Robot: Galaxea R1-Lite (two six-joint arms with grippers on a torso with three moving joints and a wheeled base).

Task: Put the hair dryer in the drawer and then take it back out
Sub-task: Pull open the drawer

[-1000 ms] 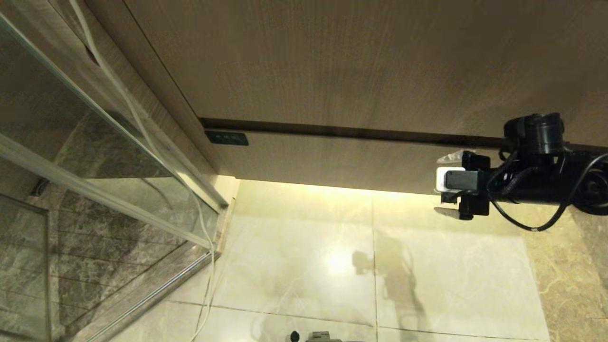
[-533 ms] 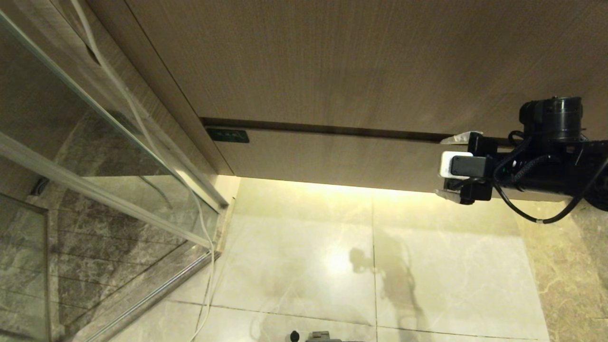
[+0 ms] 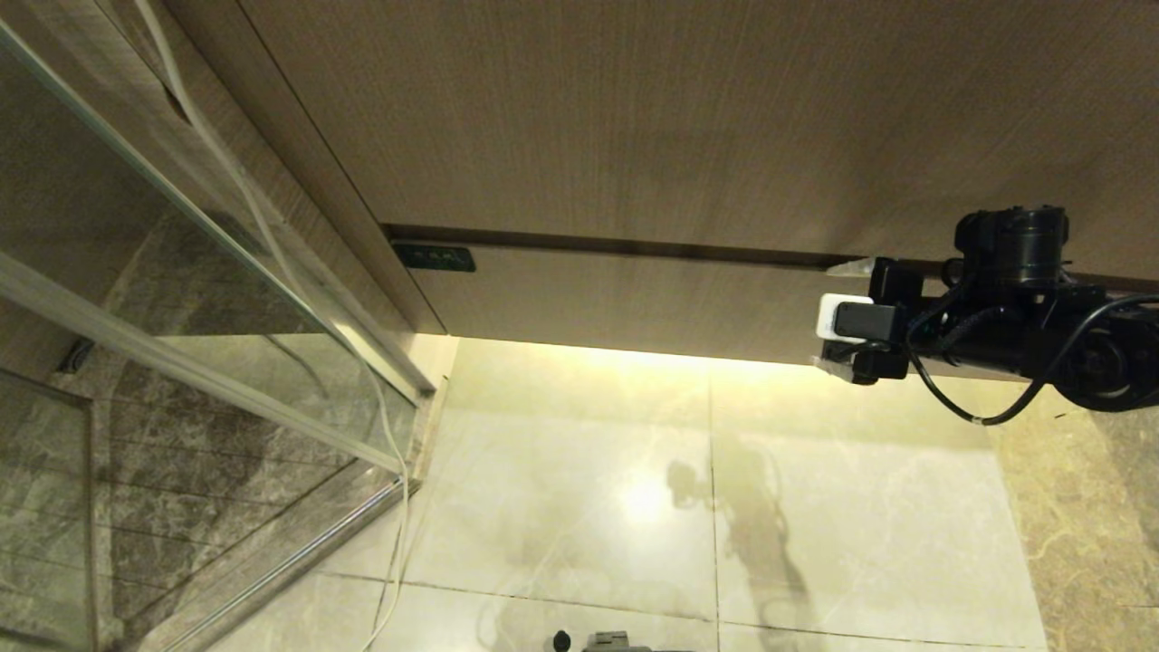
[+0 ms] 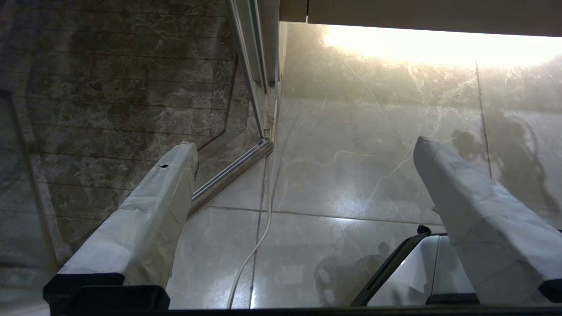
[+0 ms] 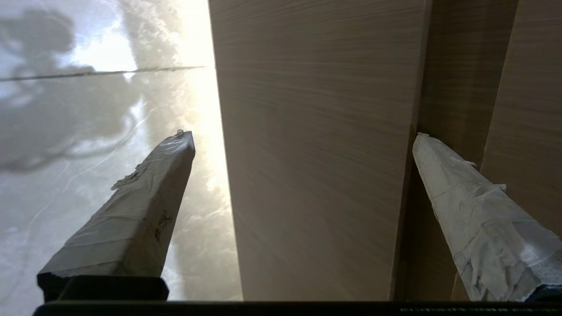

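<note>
The drawer is shut; it is the low wood-grain strip with a small dark label under the taller panel. My right gripper is open at the drawer's right part and straddles its front. In the right wrist view the drawer front fills the space between the fingers of the right gripper. One finger lies by the dark gap along the drawer's top edge. The other finger hangs past the lower edge, over the floor. My left gripper is parked open above the floor. The hair dryer is out of view.
A glass shower door with a metal frame stands at the left. A white cord hangs beside it down to the glossy tile floor. The tall wood-grain panel rises above the drawer. Part of my white base shows below.
My right gripper has shifted a little left, still straddling the drawer's front. It stays open. Nothing else has moved.
</note>
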